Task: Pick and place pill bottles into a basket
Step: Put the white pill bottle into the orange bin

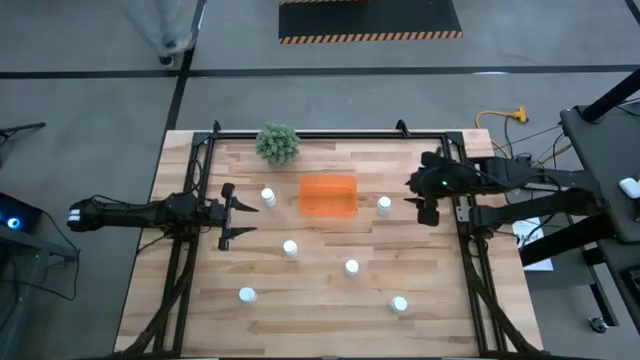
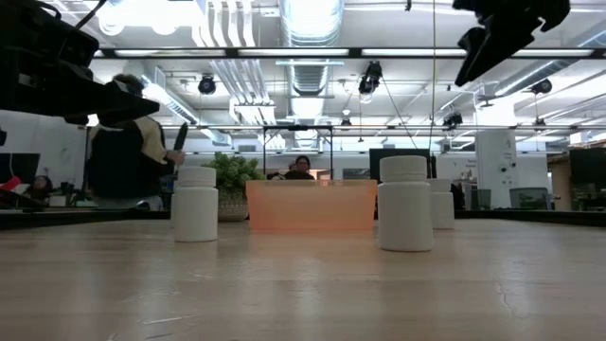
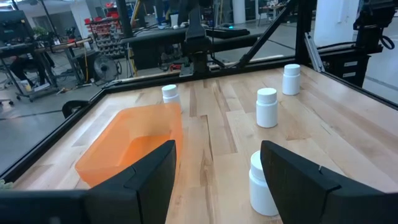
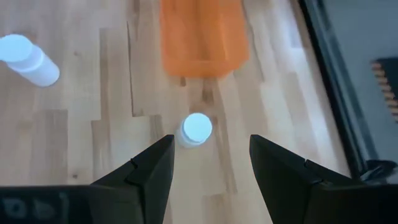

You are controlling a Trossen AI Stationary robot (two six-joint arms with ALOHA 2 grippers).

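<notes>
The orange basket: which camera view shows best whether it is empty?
The high view: the basket is seen from straight above, its floor bare. The left wrist view shows most of its inside, the right wrist view part of it, the low view only a wall.

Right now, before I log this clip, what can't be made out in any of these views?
- Basket floor: in the low view its front wall hides it; the high view is too small to rule out contents.
- Bottles: the low view shows only three; the high view shows six.
- Bottle nearest the left gripper: partly hidden behind a finger in the left wrist view.
- Right gripper: upper part cut off by the low view's top edge.
</notes>
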